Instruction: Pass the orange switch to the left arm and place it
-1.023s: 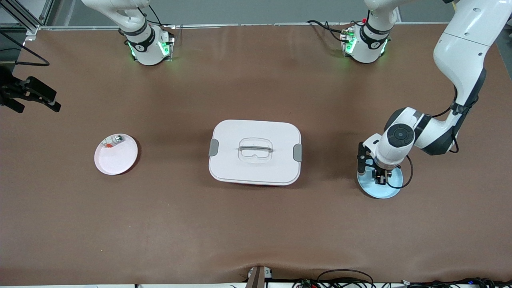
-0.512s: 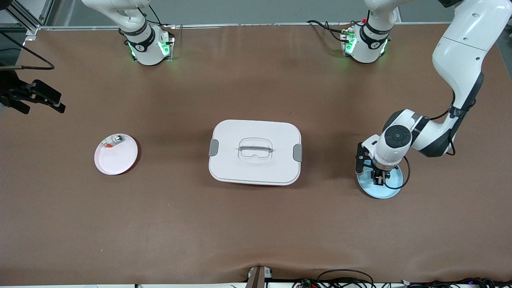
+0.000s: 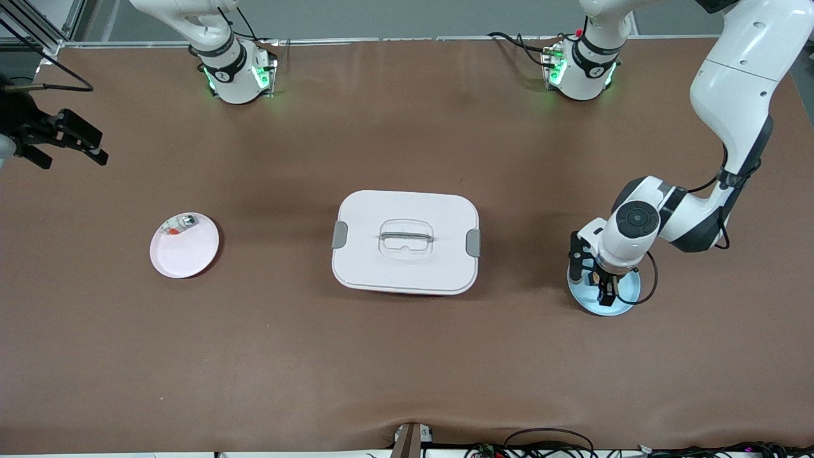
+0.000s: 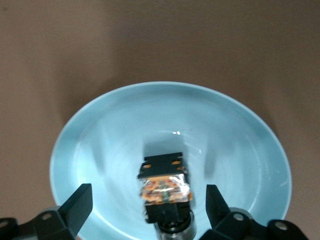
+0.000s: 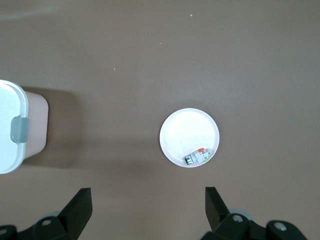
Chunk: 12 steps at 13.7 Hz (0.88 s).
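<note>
You will find the switch (image 4: 164, 192) lying in the blue plate (image 4: 235, 135), directly between the spread fingers of the left end effector (image 3: 605, 286). Neither finger touches it; the jaws stand wide with a clear gap on each side, so nothing is held. Its long axis runs roughly across the line joining the two fingers, the orange-marked face turned up toward the wrist camera. The plate sits on the surface (image 3: 407, 356) at the left arm's end, well apart from the box (image 3: 406, 242).

Note that the left arm is plainly the nearer one. The right end effector (image 3: 60, 140) hangs wide and empty near the right arm's end of the surface, and its wrist view looks down on the pink plate (image 5: 175, 135), which carries a small pale part with a red-orange bit (image 5: 196, 156).

My judgement: any next move at the switch turns on the left end effector alone, straight down or straight up.

No brand, label or legible writing shows on switch, plates or box.
</note>
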{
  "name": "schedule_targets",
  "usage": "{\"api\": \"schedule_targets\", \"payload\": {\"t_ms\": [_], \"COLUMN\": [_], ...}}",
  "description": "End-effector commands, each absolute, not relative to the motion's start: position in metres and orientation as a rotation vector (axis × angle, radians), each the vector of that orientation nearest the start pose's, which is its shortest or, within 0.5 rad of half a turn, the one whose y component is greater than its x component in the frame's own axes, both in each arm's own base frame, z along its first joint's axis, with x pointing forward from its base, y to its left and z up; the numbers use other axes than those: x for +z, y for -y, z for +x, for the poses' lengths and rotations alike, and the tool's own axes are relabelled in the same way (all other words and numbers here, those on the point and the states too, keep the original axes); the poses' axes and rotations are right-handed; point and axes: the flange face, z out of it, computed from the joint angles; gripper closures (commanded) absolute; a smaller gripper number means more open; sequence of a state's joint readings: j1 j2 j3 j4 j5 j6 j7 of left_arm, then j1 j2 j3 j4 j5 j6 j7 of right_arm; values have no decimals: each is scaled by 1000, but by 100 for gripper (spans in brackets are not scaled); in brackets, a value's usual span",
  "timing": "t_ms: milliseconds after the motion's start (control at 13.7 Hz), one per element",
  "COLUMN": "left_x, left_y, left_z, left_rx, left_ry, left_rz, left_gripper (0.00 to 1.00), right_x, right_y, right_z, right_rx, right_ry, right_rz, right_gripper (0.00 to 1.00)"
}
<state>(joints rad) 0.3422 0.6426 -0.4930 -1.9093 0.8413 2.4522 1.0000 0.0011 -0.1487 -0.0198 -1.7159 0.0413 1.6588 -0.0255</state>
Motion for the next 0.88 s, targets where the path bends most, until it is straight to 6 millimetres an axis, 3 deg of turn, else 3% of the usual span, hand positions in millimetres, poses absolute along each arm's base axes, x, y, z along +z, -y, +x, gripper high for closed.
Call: {"api": "schedule_targets", "payload": {"t_ms": [0,146,365,512,804], "left_x": [231,266,328,358,411], "left_y": [78,77,60,52,42], "left_z": [632,643,674,683,695], "left_rx": [10,-46,-66,-75,-143], "left_ry": [-2090,-1993,-1798,-1495,-976], "left_rz": [-1982,-2149,-2447,-2759,-2973], "left_gripper": [0,0,0,0,0], "right_x": [653,656,656,654,655], "right_y": [11,9,8,10,9], "right_z": [507,509,514,515,515], "right_rx": [-153,-160,-162,-153,-155], "right_ry": [-73,-46,-56,-70,-63], "right_rz": [-3106,-3107,-3106,-3106,-3106], "right_gripper": [0,0,0,0,0]}}
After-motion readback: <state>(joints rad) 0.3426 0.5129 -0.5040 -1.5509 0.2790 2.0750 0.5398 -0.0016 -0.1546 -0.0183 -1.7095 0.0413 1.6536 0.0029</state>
